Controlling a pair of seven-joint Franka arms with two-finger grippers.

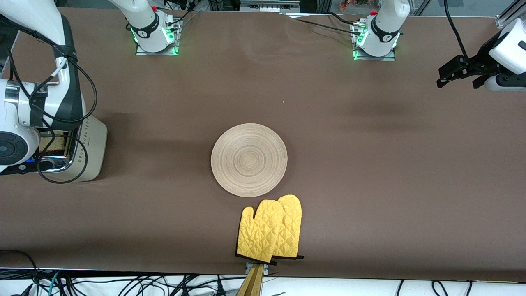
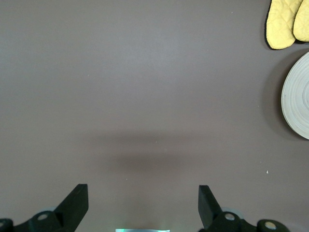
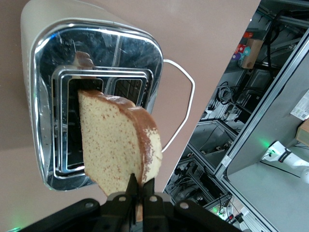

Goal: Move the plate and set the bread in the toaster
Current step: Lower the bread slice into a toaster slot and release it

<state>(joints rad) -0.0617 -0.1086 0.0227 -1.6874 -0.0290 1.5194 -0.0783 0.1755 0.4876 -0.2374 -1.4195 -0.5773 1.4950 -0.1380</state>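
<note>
The pale wooden plate (image 1: 249, 159) lies flat at the table's middle; its edge shows in the left wrist view (image 2: 298, 96). The cream-white toaster (image 1: 91, 150) stands at the right arm's end of the table, partly hidden by the right arm. In the right wrist view my right gripper (image 3: 141, 187) is shut on the lower edge of the bread (image 3: 118, 140) and holds it upright over a slot in the chrome top of the toaster (image 3: 96, 53). A patch of the bread (image 1: 52, 144) shows from the front. My left gripper (image 1: 457, 83) waits open and empty above the left arm's end of the table (image 2: 142, 203).
A pair of yellow oven mitts (image 1: 271, 229) lies just nearer to the front camera than the plate, by the table's front edge, and shows in the left wrist view (image 2: 285, 21). The toaster's white cord (image 3: 186, 101) loops out beside it.
</note>
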